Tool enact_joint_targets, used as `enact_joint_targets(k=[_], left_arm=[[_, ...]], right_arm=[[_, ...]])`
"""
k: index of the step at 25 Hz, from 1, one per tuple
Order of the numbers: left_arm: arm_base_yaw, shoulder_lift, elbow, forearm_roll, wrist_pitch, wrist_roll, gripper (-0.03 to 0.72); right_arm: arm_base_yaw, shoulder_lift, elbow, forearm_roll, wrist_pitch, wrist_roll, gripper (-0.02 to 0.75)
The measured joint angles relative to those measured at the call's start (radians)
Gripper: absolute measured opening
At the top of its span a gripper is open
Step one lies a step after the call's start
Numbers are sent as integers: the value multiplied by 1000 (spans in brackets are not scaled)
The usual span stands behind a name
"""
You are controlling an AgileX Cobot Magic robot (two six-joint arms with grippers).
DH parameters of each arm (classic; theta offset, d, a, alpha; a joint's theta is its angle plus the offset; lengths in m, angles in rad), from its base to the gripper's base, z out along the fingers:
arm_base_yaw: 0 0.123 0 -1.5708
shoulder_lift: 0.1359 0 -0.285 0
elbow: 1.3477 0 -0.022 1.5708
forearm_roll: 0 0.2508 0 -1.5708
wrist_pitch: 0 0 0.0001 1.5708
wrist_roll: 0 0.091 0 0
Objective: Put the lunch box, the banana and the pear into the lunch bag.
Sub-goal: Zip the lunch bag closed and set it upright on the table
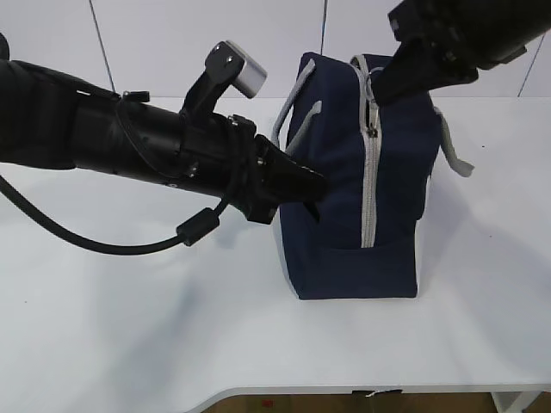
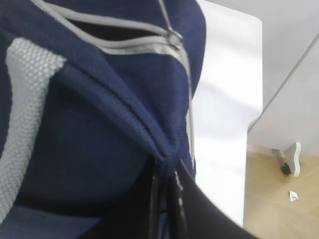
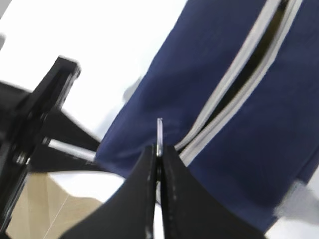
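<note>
White tabletop [image 1: 129, 318] runs out to a pale panelled wall, and on it the lunch bag [image 1: 362, 189] stands upright, right of the middle.

Left gripper [image 1: 306, 188] comes in level from the left and meets the bag's near left corner. In the left wrist view its fingers [image 2: 164, 199] lie drawn together with a ridge of navy fabric pinched between them, right at a seam of the bag. Just beyond that pinch the grey zipper [image 2: 187, 84] runs up the bag's end, and its two tapes part higher up, leaving a dark slit.

Right gripper [image 3: 158, 164] reaches down from the upper right to the top of the bag. In the right wrist view its fingers are pressed together on a thin metal piece [image 3: 159, 132] that stands up edge-on between the tips, at the point where the two zipper tapes meet; it appears to be the zipper's pull. Past it the tapes spread apart into a narrow opening along the bag's top.

Grey webbing handles [image 1: 297, 103] hang over both sides of the bag, and a white strip shows along its lower left edge. Whatever lies inside the bag is hidden.
</note>
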Motion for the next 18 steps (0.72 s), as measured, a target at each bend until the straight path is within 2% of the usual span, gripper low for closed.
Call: enact_joint_targets(k=[9,18], left_arm=[[0,0,-6,-8,3,-21,-2],[0,0,-6,-10,1,-26,-2]], right_arm=[[0,166,-198,-97,36,95,6],[0,271,-352,-114,175,141,6]])
